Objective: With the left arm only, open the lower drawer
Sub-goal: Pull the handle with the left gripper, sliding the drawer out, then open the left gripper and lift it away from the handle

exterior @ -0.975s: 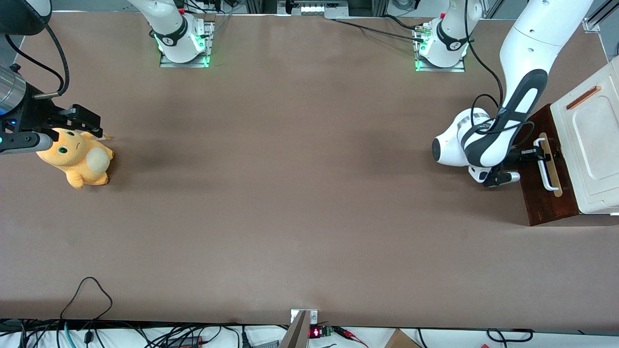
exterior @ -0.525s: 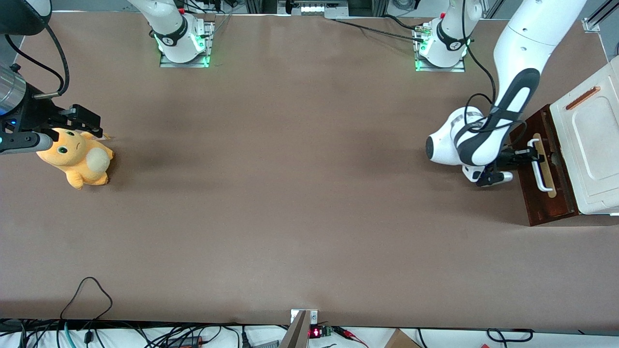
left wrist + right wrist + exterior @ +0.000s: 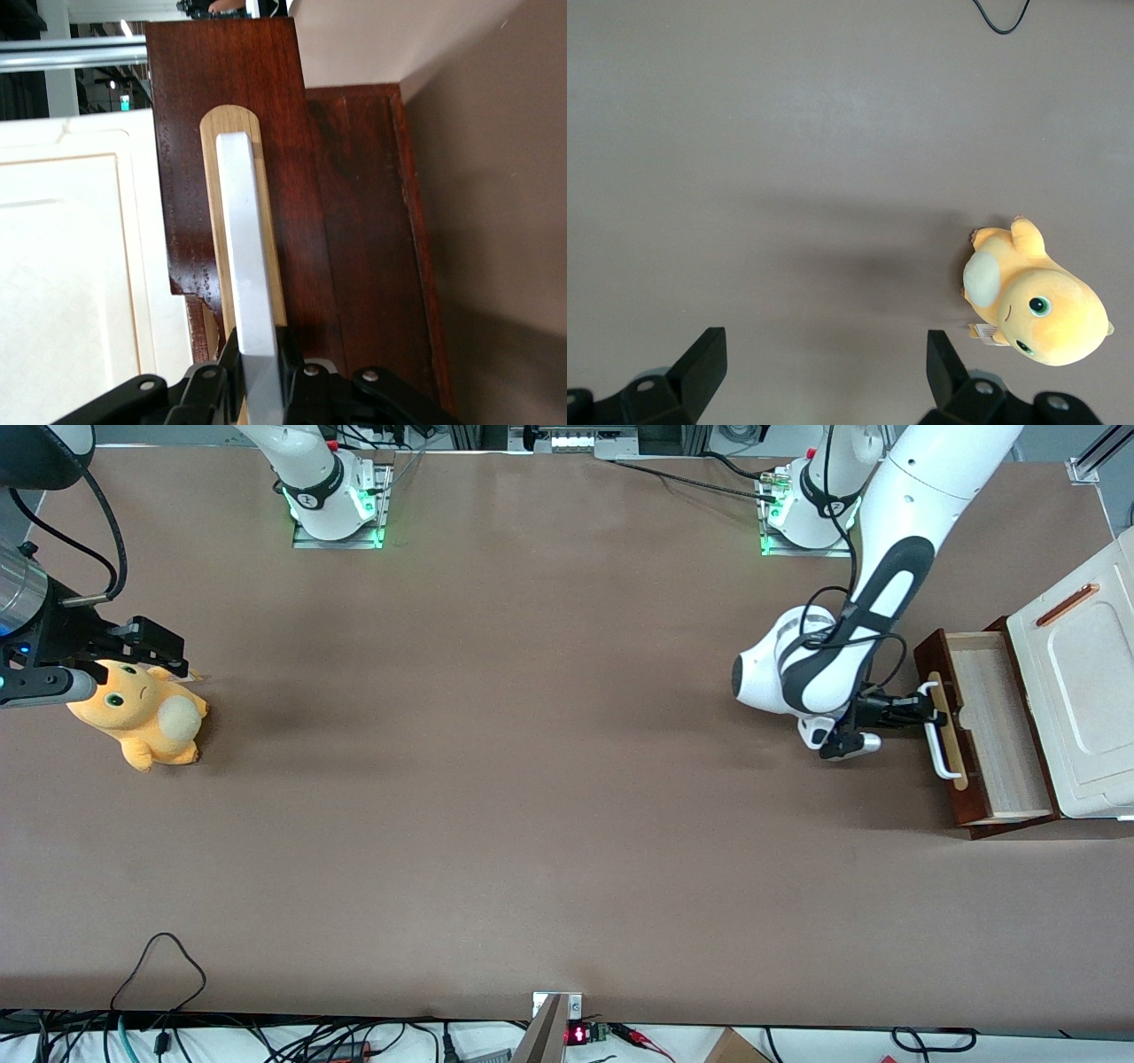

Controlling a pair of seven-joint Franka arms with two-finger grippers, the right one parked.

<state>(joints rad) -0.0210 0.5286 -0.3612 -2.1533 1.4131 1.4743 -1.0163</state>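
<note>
The small black two-finger gripper [image 3: 921,710] of the glossy white left arm [image 3: 895,558] is closed on the white bar handle [image 3: 246,283]. Past its fingertips, the dark reddish-brown wooden lower drawer [image 3: 983,731] stands pulled out, showing its light wood inside, under the white cabinet top [image 3: 1085,682].

There was one cabinet [image 3: 1076,691] on the surface [image 3: 532,779], with one lower drawer [image 3: 992,726] and one white bar handle [image 3: 937,735]. One plush toy [image 3: 142,713] lay toward the parked arm's end. One left arm [image 3: 850,638] carried one tool [image 3: 921,708], clamped on that handle.
</note>
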